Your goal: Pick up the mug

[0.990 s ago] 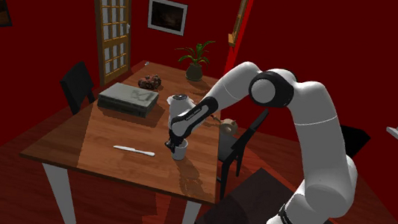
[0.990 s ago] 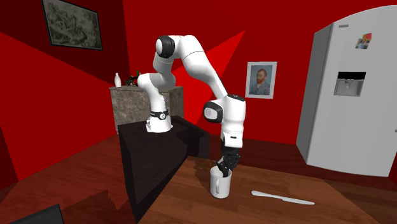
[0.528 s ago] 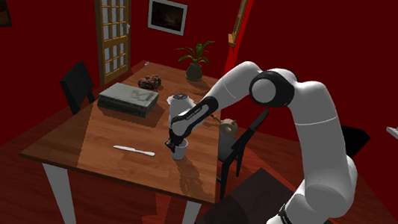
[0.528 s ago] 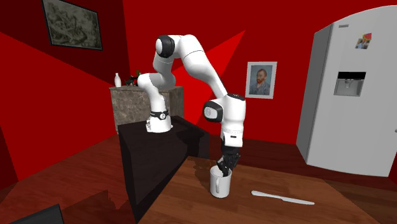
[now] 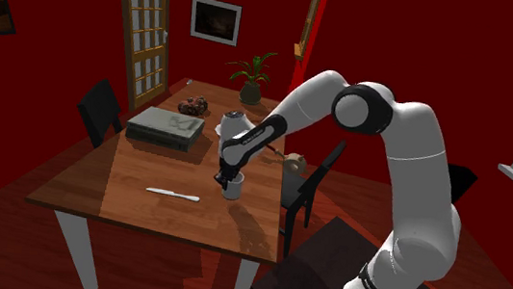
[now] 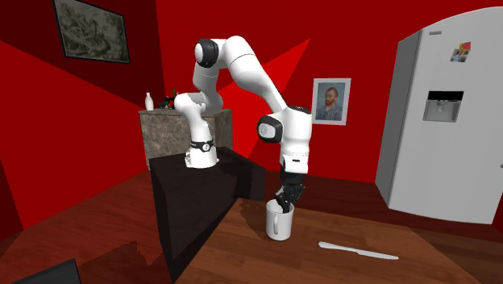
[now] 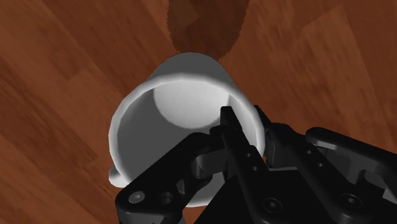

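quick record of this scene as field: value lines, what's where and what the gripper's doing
mug: white, upright, seems just clear of the table
gripper: shut on the mug's rim, one finger inside, one outside
knife: white, flat on the table, apart from the mug
flat grey box: on the table, beyond the knife

Wooden table (image 5: pixel 146 172) (white legs), white knife (image 5: pixel 172 194), flat grey box (image 5: pixel 165 125), potted plant (image 5: pixel 251 78) at far edge
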`<control>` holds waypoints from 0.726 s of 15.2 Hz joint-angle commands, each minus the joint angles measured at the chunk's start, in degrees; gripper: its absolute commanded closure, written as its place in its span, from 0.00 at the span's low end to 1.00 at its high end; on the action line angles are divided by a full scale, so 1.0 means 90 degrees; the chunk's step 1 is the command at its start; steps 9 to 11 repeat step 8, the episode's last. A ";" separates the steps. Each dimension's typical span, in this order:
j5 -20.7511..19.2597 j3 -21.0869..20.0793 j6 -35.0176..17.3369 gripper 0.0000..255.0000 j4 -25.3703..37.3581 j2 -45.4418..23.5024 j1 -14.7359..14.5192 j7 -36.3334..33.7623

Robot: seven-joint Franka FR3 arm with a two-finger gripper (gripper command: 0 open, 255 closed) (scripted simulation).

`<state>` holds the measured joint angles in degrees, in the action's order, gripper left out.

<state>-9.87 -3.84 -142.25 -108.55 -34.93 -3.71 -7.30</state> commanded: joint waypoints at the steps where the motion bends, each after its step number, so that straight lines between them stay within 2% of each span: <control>1: 0.0020 -0.0018 0.0109 1.00 -0.0020 0.0129 0.0003 0.0010; 6: 0.0075 -0.0059 0.0401 1.00 -0.0054 0.0456 0.0030 0.0063; 11: 0.0077 -0.0060 0.0410 1.00 -0.0055 0.0466 0.0030 0.0065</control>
